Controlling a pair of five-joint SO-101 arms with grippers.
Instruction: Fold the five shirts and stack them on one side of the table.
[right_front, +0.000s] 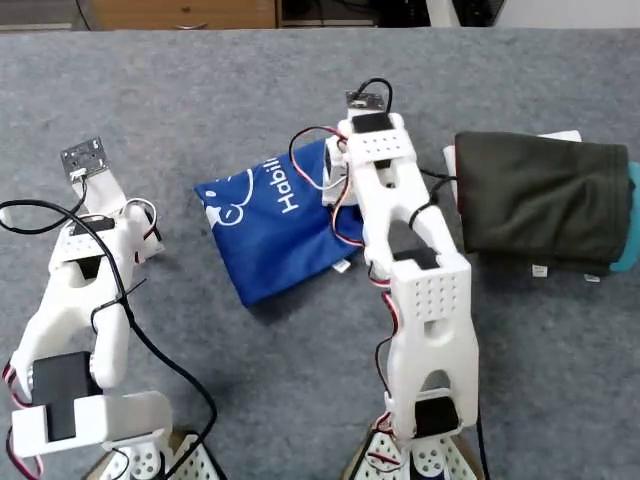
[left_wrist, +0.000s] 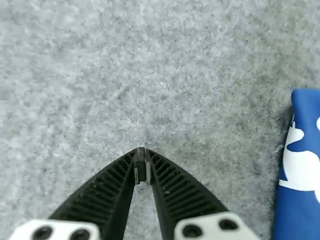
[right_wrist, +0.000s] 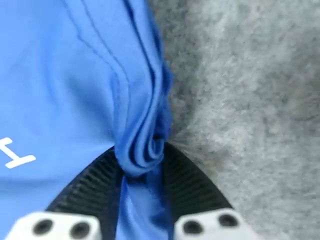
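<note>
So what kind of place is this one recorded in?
Most likely an indoor lab or workshop bench set up for robot trials: a grey carpet-covered table carries a white left arm and right arm with loose wiring. A blue shirt and a stack of folded shirts lie on it, and wooden furniture stands behind.

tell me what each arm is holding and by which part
The right gripper holds the blue shirt, jaws pinched on a bunched fold at its edge. The left gripper holds nothing, jaws shut over the grey table.

Table (right_front: 200, 110) covered all over in grey felt-like cloth (right_front: 270, 385), wooden drawer front (right_front: 180, 12) seen beyond the far edge, dark shapes (right_front: 400, 10) set beside it
</note>
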